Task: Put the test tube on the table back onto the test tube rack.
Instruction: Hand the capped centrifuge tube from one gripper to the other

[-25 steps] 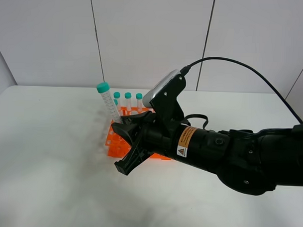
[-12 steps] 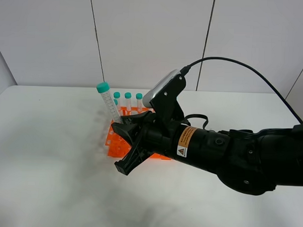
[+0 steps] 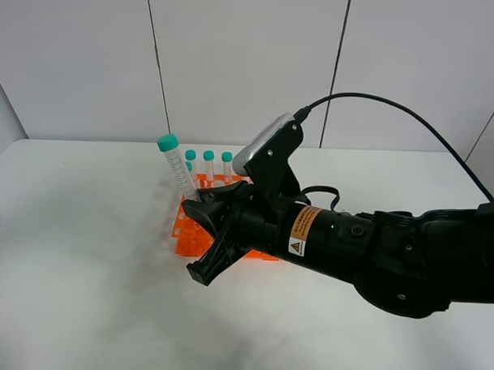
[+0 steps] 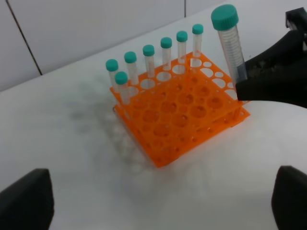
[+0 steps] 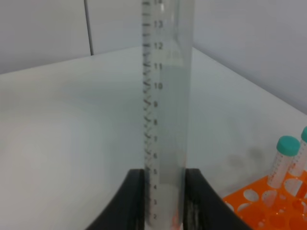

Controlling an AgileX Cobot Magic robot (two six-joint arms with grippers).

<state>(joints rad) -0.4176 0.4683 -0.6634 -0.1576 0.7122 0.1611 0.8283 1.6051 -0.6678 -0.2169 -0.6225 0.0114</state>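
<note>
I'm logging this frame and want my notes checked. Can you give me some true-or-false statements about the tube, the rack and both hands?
1. The right hand grips the slim clear test tube with the teal cap near its lower end. True.
2. That tube lies flat. False: it is held off the white table, cap up, slightly tilted.
3. The left hand is shut. False: its fingers stand wide apart, holding nothing.
4. Other teal-capped tubes stand in the bright orange plastic rack. True.

rack (image 3: 188, 233) on table (image 3: 81, 277); other tubes (image 3: 209, 162) at its rear; test tube (image 3: 178, 173) above
</note>
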